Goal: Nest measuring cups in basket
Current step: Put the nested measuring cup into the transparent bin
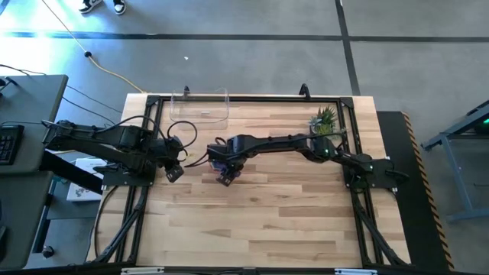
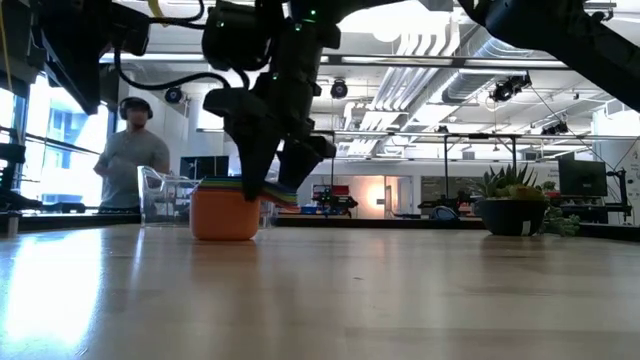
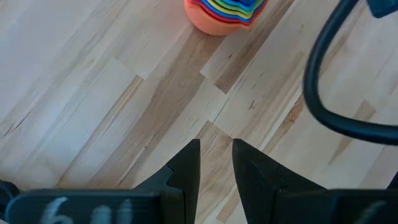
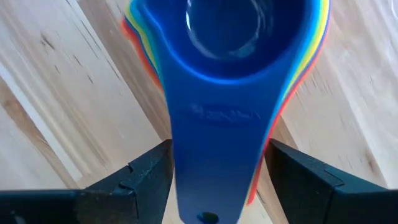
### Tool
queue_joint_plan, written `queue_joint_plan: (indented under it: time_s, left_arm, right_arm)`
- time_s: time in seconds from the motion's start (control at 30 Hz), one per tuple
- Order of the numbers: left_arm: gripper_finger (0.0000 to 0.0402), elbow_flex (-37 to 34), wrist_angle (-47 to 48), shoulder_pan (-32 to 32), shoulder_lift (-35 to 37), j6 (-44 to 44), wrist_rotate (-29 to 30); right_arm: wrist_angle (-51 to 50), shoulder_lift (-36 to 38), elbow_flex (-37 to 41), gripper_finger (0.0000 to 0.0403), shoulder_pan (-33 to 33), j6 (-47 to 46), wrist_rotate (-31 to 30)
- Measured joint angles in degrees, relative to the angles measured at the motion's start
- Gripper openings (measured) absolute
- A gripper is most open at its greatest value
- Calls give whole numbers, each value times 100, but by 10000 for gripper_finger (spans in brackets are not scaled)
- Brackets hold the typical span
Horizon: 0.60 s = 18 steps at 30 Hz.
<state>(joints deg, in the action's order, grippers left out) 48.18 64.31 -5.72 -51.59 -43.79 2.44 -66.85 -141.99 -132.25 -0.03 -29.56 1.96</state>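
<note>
The measuring cups stand nested in one stack on the table, left of centre. An orange one is outermost and a blue one is on top. Their flat handles lie stacked. My right gripper points down over them, open, with one finger on each side of the handles; in the high view it covers the stack. The clear basket sits at the far edge with nothing in it that shows. My left gripper waits over bare wood at the left, slightly open, with the stack farther off. My right gripper comes from above, one finger on each side of the stacked handles, lying across them. Whether the fingers touch the handles, I cannot tell. The stack rests on the table.
A small potted plant stands at the far right of the table. A black cable loops near my left gripper. A person stands beyond the table's far left. Bare wood spreads along the near half of the table.
</note>
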Motion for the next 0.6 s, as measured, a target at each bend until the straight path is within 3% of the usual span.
queue_joint_plan:
  time_s: [0.37,0.6]
  left_arm:
    - [85,0,0,1,1,13,99]
    - [85,0,0,2,-1,13,100]
  right_arm:
    - [-22,-129,0,233,7,-44,-2]
    - [-22,-129,0,184,9,-151,0]
